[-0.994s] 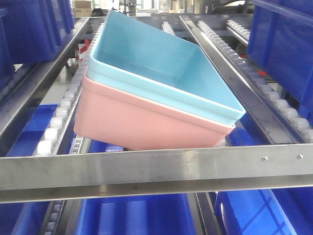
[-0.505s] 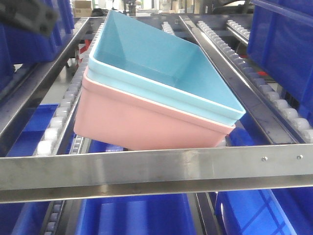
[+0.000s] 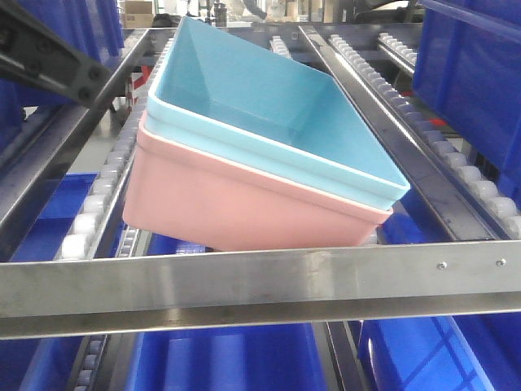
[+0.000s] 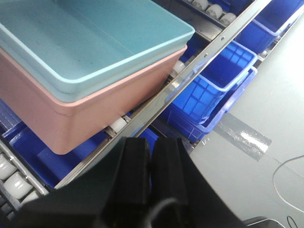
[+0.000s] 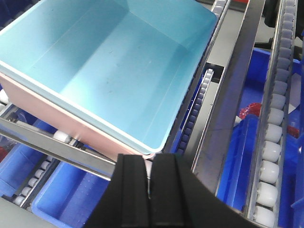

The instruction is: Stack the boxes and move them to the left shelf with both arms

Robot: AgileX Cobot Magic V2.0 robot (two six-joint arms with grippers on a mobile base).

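A light turquoise box (image 3: pixel 260 106) sits nested inside a salmon pink box (image 3: pixel 236 204). The stack rests skewed on the left shelf's roller rails (image 3: pixel 98 187), just behind the steel crossbar (image 3: pixel 260 285). A black arm part (image 3: pixel 49 61) crosses the top left corner of the front view. In the left wrist view, my left gripper (image 4: pixel 151 142) is shut and empty, below and right of the pink box (image 4: pixel 95 109), apart from it. My right gripper (image 5: pixel 148 159) is shut, holding nothing; its tips lie just short of the near corner of the turquoise box (image 5: pixel 109 61).
Dark blue crates stand on the right lane (image 3: pixel 472 73) and under the shelf (image 3: pixel 228 358). More blue crates (image 4: pixel 213 90) sit beside the grey floor (image 4: pixel 266 95). A neighbouring roller lane (image 5: pixel 275 118) runs along the right.
A black arm part has come into the top left of the front view and reached further right and down. The stacked boxes have not moved.
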